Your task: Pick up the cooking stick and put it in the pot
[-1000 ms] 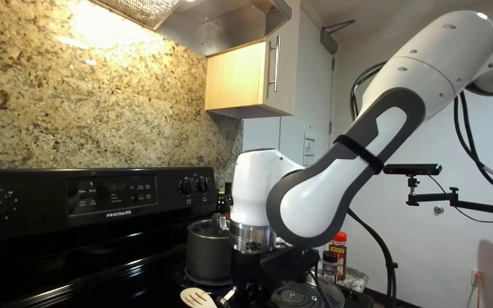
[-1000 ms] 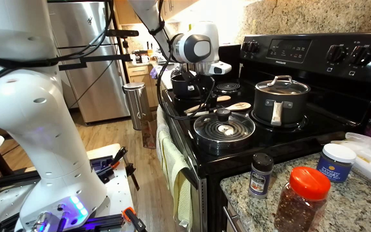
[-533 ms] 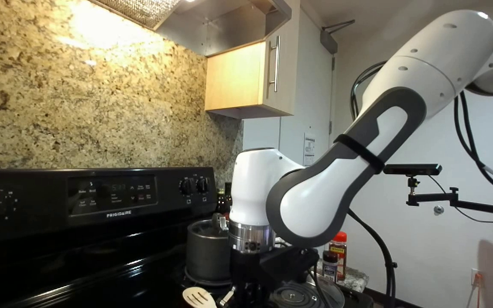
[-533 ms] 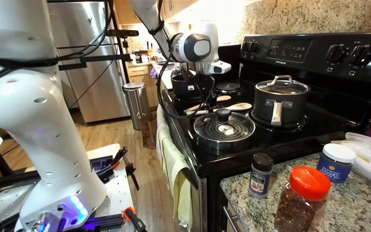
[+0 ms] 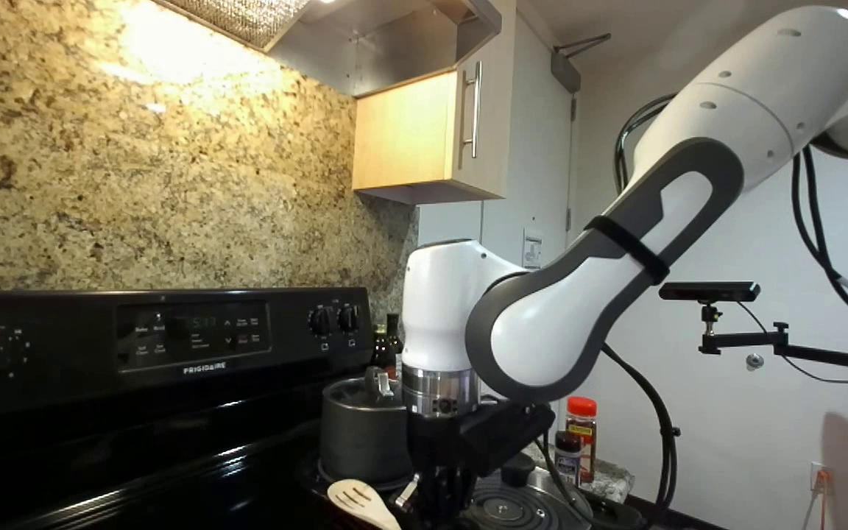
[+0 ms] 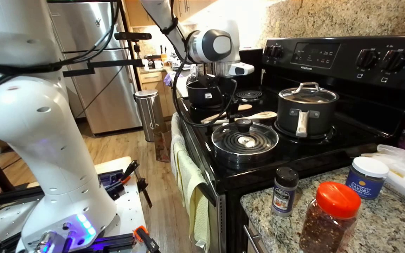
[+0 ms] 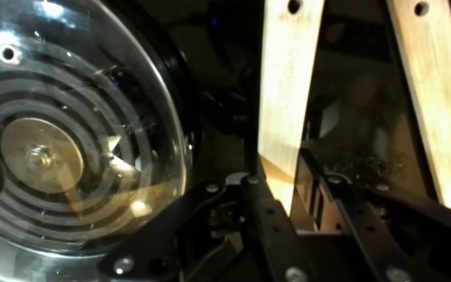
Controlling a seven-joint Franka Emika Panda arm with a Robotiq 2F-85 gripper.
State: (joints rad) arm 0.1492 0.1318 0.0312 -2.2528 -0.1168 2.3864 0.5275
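Note:
The cooking stick, a pale wooden spoon with a slotted head, shows in both exterior views. In the wrist view my gripper is shut on its handle, one finger on each side. The head points toward the back of the stove; whether the spoon clears the stovetop I cannot tell. The pot is dark grey with a silver handle and stands on a back burner with a glass lid on it. It also shows in an exterior view, partly behind my gripper.
A plain wooden spoon lies beside the held one; its handle shows in the wrist view. A round glass lid with dark knob sits on the front burner. A black pot stands behind my gripper. Spice jars stand on the counter.
My arm and gripper have risen a little and shifted slightly toward the pot side. The slotted spoon's head has moved along with the gripper, a little up and across.

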